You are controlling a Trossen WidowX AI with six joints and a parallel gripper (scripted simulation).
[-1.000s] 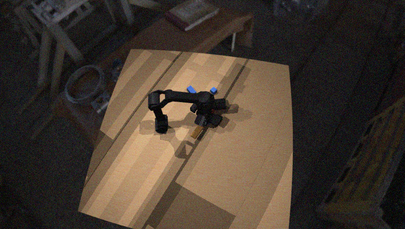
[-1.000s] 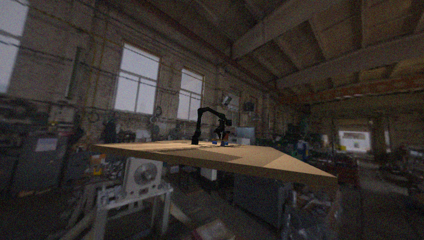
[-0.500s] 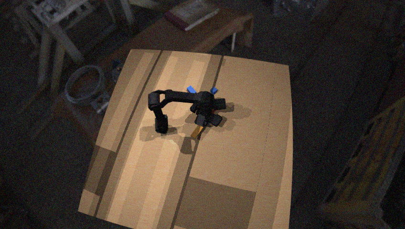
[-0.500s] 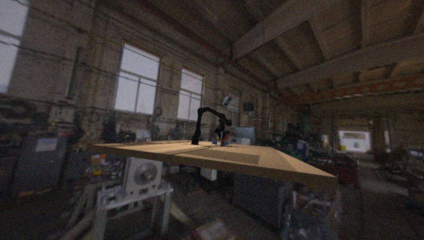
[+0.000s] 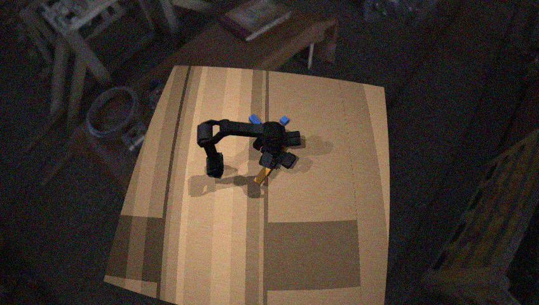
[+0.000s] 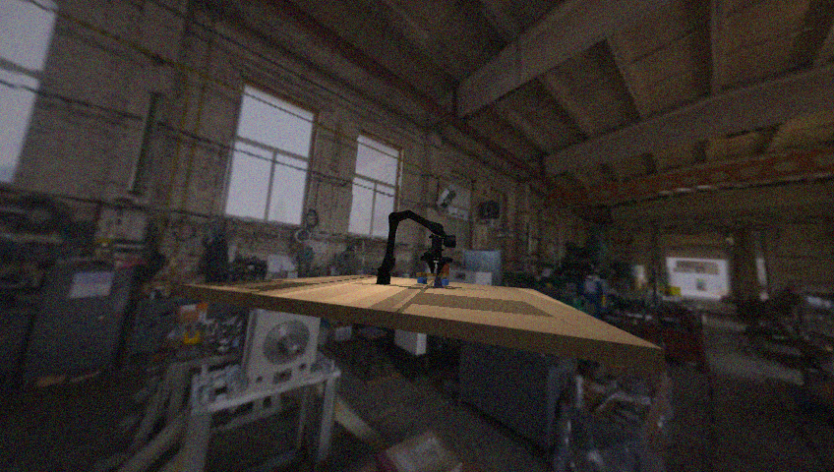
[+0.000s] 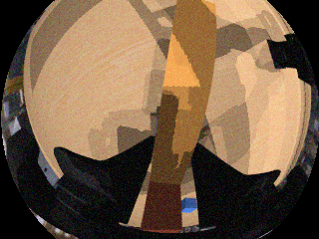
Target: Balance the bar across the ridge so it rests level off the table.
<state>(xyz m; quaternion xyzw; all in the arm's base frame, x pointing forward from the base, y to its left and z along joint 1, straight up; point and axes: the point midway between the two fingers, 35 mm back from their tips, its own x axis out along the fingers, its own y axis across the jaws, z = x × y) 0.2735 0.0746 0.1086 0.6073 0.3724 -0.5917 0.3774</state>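
The bar (image 5: 262, 176) (image 7: 191, 60) is long, orange, with a dark red end section in the wrist view (image 7: 161, 205). It runs between the fingers and out past both sides of my gripper (image 5: 276, 162) (image 6: 436, 268) (image 7: 174, 148). The fingers stand part-way open, very close beside the bar's two sides, with at most a sliver of space. In the exterior view the bar's orange part (image 6: 445, 269) shows above the table top. The ridge cannot be made out for certain; the gripper and bar hide the place beneath them. Whether the bar is level is too small to tell.
Two blue blocks (image 5: 254, 119) (image 5: 284, 120) lie on the table (image 5: 309, 189) beyond the gripper; one blue block also shows in the wrist view (image 7: 188, 205). The arm's base (image 5: 215, 166) stands to the left. Dark shadow bands cross the table.
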